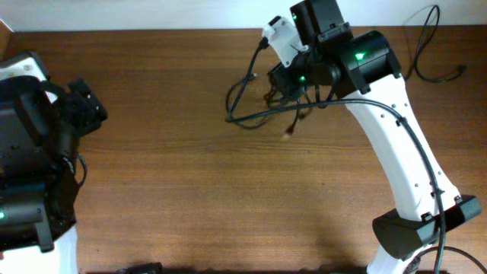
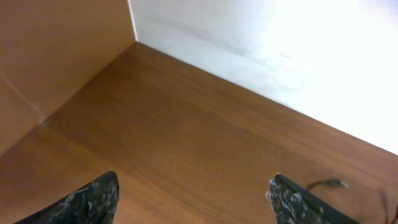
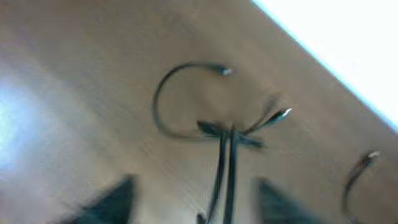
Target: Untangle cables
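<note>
Left arm (image 1: 46, 152) sits at the left edge of the overhead frame, over bare counter (image 1: 190, 190). Left jaws stand wide: in the left wrist view the two fingers (image 2: 93, 202) sit at the lower corners of the frame with only wood between them, nothing held. Cables (image 1: 232, 114) lie in the upper centre of the overhead frame as a loose tangle, with one loop bulging left and a pale plug end at its lower side. Right arm (image 1: 396, 152) reaches from the lower right corner up to that tangle. Right jaws stand apart directly over it: the right wrist view, which is blurred, shows its fingers (image 3: 112, 199) low in the frame, with two strands running down the gap between them and neither finger seen touching them. A separate cord (image 1: 418, 53) lies apart in the upper right corner.
</note>
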